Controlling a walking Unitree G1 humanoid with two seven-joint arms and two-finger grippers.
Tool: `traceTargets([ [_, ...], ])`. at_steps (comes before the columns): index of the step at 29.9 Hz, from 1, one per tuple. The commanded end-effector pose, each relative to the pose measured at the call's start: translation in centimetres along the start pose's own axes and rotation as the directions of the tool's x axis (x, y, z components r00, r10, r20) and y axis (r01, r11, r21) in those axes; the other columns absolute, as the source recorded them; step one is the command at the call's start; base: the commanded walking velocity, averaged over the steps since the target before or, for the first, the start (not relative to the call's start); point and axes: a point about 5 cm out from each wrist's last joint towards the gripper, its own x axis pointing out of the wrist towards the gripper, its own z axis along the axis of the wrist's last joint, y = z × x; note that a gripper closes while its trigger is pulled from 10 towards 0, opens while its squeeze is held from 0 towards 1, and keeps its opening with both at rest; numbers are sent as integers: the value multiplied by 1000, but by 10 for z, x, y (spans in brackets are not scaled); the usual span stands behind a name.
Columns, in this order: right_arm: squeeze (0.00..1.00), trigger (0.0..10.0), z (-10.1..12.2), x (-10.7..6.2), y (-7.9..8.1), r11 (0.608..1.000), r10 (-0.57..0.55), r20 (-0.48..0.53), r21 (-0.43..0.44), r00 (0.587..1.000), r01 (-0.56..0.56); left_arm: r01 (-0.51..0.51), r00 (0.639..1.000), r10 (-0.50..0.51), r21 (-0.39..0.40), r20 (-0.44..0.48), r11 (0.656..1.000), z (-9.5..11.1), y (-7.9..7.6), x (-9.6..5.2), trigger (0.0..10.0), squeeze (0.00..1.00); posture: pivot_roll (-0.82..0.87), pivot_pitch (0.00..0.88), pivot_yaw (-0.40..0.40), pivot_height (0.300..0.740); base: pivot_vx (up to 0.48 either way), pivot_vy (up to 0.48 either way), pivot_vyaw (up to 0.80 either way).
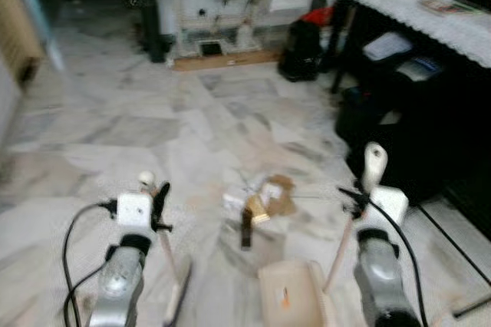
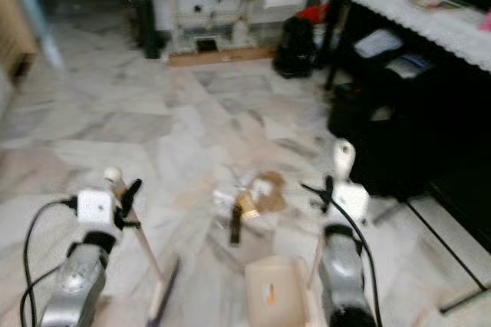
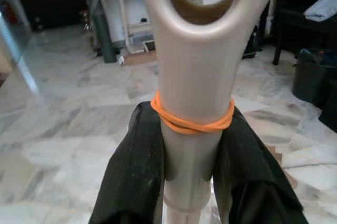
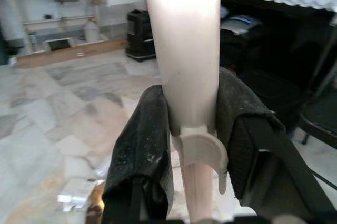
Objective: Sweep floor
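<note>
A robot stands over a small litter pile (image 1: pixel 261 198) on a marble floor (image 1: pixel 115 127), a tool in each arm. The left gripper (image 3: pixel 192 166) is pinched on the broom handle (image 3: pixel 195 77), its two black fingers (image 3: pixel 134 171) pressed to either side just below an orange rubber band (image 3: pixel 192 121) wound round the shaft; the broom's dark bristles (image 1: pixel 178 296) rest on the floor to the near left of the litter. The right gripper (image 4: pixel 192 155) is clamped on the pale dustpan handle (image 4: pixel 181 45), its fingers (image 4: pixel 139 155) squeezing the shaft just above a plastic clip. The dustpan (image 1: pixel 291 292) sits mouth-up on the floor just on the robot's side of the litter, slightly right of it.

The litter looks like crumpled paper, brown scraps and one dark strip, loose and light enough to scatter under a hard stroke. Both handles appear to be stiff, smooth, lightweight plastic that could twist in a two-finger hold; the rubber band probably gives the left grip some bite. Holding near the handle tops gives reach but, by the look of it, weak leverage at the bristles.

Beyond the litter stand a black bag (image 1: pixel 303 51) and a wooden stand (image 1: pixel 211 12); a dark table with a lace cloth (image 1: pixel 430 12) runs along its right.
</note>
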Motion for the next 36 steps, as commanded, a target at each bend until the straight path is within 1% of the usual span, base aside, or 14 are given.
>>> traceTargets([
  [1, 0, 10000, 8, 3, -7, 1000, -22, 47, 10, 999, 22, 5, 999, -6, 17, 50, 1000, 9, -3, 4, 10000, 0, 58, 0, -9, 740, 307, 0, 0],
  [15, 0, 10000, 9, 4, -6, 1000, -15, 51, 7, 999, 14, -36, 995, 33, 25, 93, 999, 19, 4, 8, 10000, 0, 65, 0, -16, 740, 312, 0, 0],
  [36, 0, 10000, 7, 4, -3, 1000, -2, 45, 2, 999, 2, -36, 994, 33, 26, 104, 999, 21, 3, 8, 10000, 0, 65, 0, -9, 740, 312, 0, 0],
])
